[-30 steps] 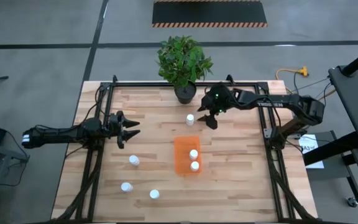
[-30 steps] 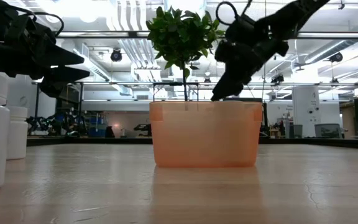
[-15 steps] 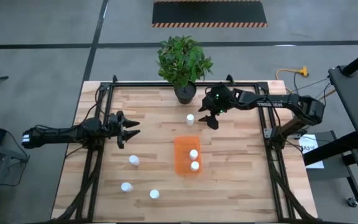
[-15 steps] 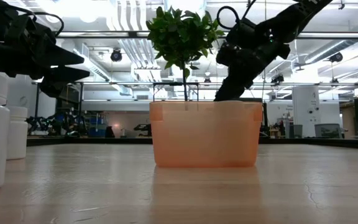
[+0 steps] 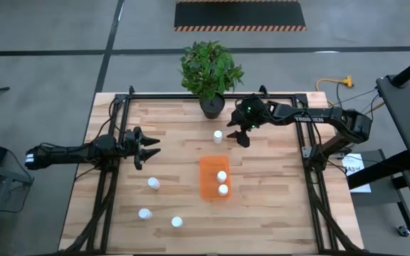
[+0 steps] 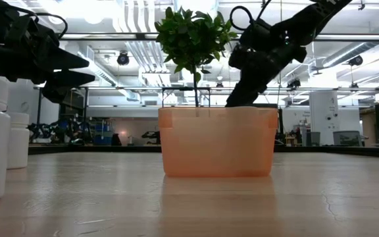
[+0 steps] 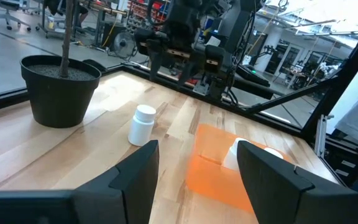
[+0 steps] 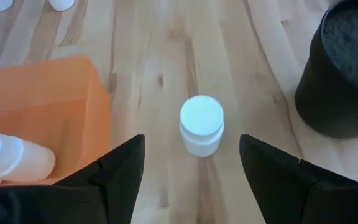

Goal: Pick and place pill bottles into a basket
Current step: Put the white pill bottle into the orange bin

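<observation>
The orange basket (image 5: 210,168) sits mid-table with two white pill bottles (image 5: 223,183) in its right part. One bottle (image 5: 218,135) stands upright on the table between the basket and the plant pot. Three more bottles (image 5: 153,183) (image 5: 144,213) (image 5: 177,222) stand at the near left. My right gripper (image 5: 242,136) is open and empty, just right of the lone bottle (image 8: 201,124), which shows ahead between its fingers. My left gripper (image 5: 148,148) is open and empty at the table's left, also seen in the left wrist view (image 7: 197,149).
A dark plant pot (image 5: 211,105) with a leafy plant stands at the table's far edge, close behind the lone bottle; it also shows in the right wrist view (image 8: 347,74). Black frame rails (image 5: 112,142) run along the table's left and right sides.
My right gripper has gone down a little toward the lone bottle near the pot, staying open. Nothing else has moved.
</observation>
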{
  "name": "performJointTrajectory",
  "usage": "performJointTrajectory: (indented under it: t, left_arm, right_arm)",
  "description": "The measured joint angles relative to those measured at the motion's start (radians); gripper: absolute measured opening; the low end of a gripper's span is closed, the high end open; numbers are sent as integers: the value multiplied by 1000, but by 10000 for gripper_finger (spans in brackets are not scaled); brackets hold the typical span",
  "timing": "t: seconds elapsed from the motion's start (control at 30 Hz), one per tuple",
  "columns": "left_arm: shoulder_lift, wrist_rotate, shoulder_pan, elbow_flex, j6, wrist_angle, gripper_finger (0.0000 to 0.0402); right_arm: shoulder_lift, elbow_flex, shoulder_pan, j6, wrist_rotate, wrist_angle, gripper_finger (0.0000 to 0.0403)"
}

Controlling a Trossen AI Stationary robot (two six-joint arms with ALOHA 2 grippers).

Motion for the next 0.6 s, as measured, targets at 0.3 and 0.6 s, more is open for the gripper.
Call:
performJointTrajectory:
  t: [0.3, 0.6]
  left_arm:
    - [0, 0, 0, 0, 0, 0, 200]
    - [0, 0, 0, 0, 0, 0, 200]
  right_arm:
    - [36, 0, 0, -61, 2, 78, 249]
    - [120, 0, 0, -57, 2, 85, 249]
